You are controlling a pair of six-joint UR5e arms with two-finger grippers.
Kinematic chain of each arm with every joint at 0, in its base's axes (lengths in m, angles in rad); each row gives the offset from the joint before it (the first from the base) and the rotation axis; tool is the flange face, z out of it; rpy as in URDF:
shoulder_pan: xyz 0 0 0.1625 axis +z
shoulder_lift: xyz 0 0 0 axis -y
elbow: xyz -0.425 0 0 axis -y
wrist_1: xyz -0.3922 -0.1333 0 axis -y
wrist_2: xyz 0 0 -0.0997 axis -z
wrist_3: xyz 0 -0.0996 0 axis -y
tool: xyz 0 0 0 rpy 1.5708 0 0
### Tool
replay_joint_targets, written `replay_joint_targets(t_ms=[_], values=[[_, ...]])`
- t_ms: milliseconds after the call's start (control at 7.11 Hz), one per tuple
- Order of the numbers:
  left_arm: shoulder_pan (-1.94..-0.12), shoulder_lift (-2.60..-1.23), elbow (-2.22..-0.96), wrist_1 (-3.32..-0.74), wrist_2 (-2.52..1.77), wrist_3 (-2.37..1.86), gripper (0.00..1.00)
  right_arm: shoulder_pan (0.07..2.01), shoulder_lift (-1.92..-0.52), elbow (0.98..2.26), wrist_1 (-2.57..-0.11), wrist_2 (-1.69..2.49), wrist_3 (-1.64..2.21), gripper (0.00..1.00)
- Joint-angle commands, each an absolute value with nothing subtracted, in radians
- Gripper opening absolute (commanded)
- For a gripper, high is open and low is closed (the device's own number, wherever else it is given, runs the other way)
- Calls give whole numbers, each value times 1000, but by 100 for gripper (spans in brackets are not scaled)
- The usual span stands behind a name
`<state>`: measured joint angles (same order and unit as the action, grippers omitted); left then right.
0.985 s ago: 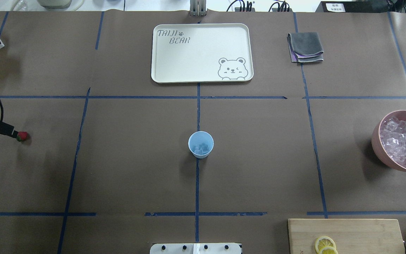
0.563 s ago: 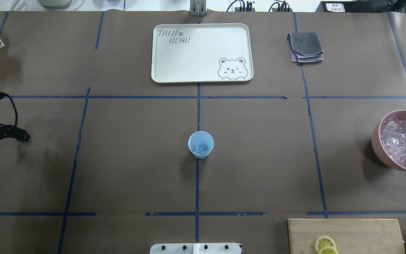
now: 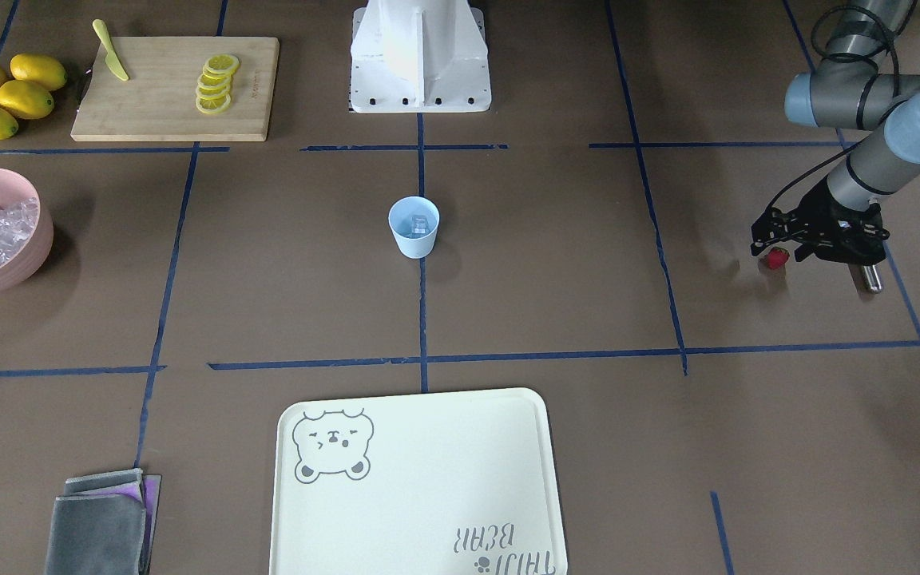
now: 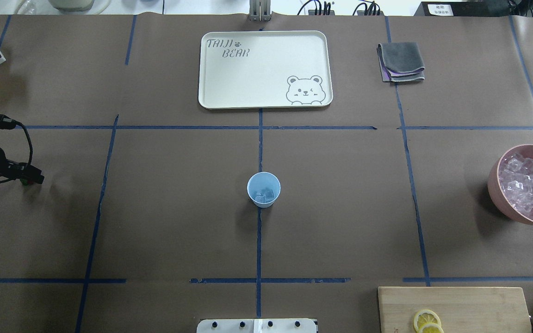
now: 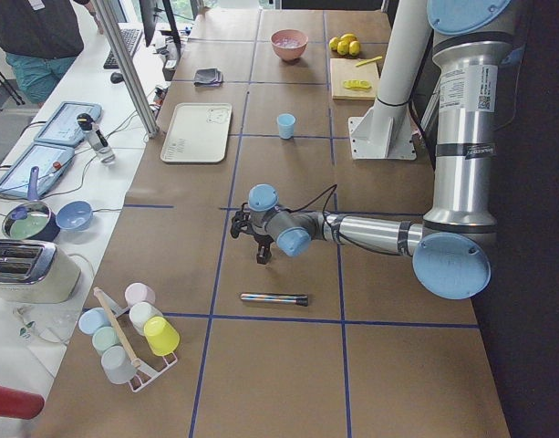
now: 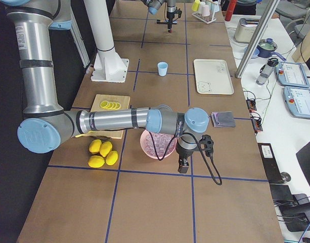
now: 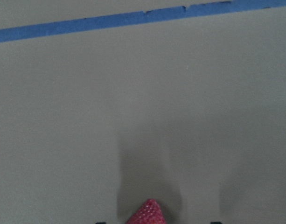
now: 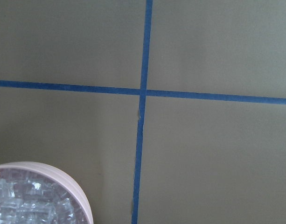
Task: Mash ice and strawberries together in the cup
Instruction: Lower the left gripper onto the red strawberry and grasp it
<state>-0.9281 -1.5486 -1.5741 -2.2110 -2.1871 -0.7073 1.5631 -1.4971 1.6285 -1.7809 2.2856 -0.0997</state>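
The light blue cup [image 4: 263,188] stands at the table's middle with a few ice cubes [image 4: 264,195] inside; it also shows in the front view [image 3: 414,226]. The red strawberry [image 3: 777,257] lies at the table's far left. My left gripper [image 4: 33,178] is low over it, and the wrist view shows its red tip [image 7: 147,213] between fingers that stand apart, so the gripper is open. In the overhead view it is almost hidden. My right gripper [image 6: 182,164] hangs beside the pink bowl; I cannot tell whether it is open.
The pink bowl [image 4: 502,203] of ice stands at the right edge. A metal rod [image 3: 871,279] lies near the left gripper. A white tray [image 4: 229,83] and grey cloth [image 4: 400,61] are at the far side. A cutting board [image 3: 148,112] with lemon slices, and lemons [image 3: 5,92], are near the base.
My left gripper has moved right, over the strawberry, which showed at its tip and is now mostly covered in the overhead view. The cup has not moved.
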Motion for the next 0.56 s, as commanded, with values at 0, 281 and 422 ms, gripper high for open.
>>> replay_joint_targets(t_ms=[0,281,422], values=[[-930,-1548,-1566,-2210,-2187,-706,68,1563,-1497,1629,-1781,2286,-100,99],[-930,-1546,-1572,-2209,-2190,-709,16,1563,-1497,1631,-1779,2286,-100,99],[-934,-1546,-1584,-2207,-2192,-709,0,1563,-1497,1635,-1781,2286,-98,99]])
